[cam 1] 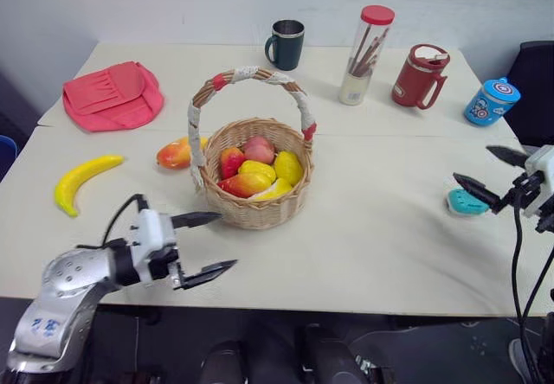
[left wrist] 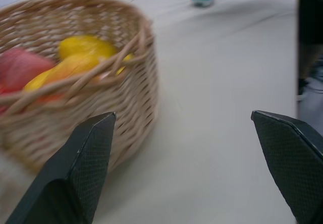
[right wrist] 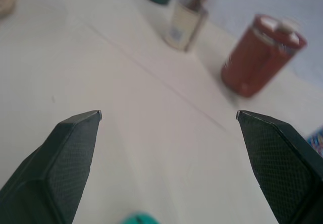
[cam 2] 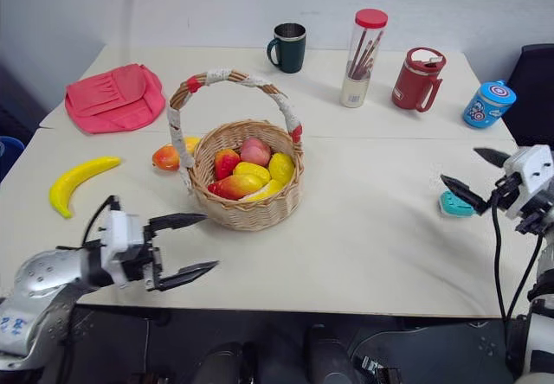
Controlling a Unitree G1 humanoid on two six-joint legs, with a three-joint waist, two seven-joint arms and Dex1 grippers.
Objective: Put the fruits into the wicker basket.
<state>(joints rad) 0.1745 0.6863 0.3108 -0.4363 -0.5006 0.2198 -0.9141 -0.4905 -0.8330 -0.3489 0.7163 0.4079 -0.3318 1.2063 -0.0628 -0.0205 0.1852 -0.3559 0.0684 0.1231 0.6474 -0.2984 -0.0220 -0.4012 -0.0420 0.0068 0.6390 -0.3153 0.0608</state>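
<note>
Between picks. Wicker basket mid-counter, already holding several fruits. Mango lies just beside the basket's left wall; banana farther left of it, well apart.

Left gripper near the basket's front-left, jaws wide open, empty. Right gripper far right of the basket, jaws open, empty (teal gadget below it).

Next, probably: left gripper reaches the banana.

Pale counter; white wall behind.
</note>
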